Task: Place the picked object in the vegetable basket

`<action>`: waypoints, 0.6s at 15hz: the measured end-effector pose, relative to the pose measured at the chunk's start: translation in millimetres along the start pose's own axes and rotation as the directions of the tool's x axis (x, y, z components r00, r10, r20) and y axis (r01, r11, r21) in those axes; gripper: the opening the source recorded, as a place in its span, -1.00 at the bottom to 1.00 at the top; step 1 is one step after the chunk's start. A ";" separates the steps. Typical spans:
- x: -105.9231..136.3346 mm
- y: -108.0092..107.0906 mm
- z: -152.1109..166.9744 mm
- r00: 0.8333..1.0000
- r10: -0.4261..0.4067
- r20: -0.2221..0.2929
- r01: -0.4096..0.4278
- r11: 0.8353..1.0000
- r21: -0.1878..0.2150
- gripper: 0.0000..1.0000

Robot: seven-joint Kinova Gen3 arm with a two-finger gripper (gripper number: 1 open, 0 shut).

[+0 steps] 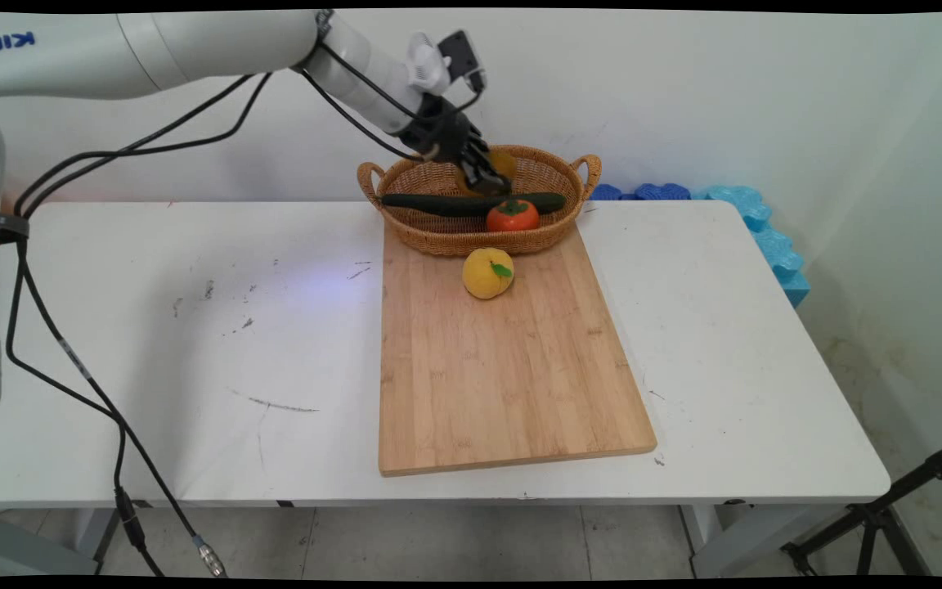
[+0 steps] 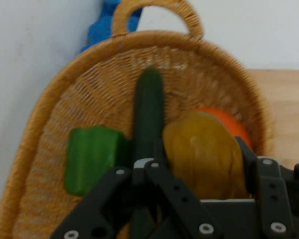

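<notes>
My gripper (image 1: 483,176) hangs over the wicker basket (image 1: 405,225) at the back of the cutting board, shut on a yellow-orange pepper (image 1: 504,164). In the hand view the pepper (image 2: 204,152) sits between the fingers (image 2: 246,154), just above the basket's contents. Below it in the basket (image 2: 45,129) lie a dark green cucumber (image 2: 148,107), a green pepper (image 2: 89,157) and an orange-red persimmon (image 2: 234,124). The cucumber (image 1: 455,204) and persimmon (image 1: 512,215) also show in the main view.
A yellow peach-like fruit with a green leaf (image 1: 487,273) sits on the bamboo cutting board (image 1: 504,376), just in front of the basket. Blue foam pieces (image 1: 757,225) lie along the table's back right edge. Black cables (image 1: 70,360) hang at the left.
</notes>
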 end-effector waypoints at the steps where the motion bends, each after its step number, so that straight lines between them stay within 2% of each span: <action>1: -4.7 -8.6 0.0 1.000 0.009 0.004 -0.009 1.000 0.009 -1.00; 4: -22.5 -35.5 3.8 0.999 0.035 0.023 -0.036 0.999 0.032 -1.00; 9: -47.7 -63.7 17.2 0.997 0.055 0.048 -0.057 0.998 0.042 -1.00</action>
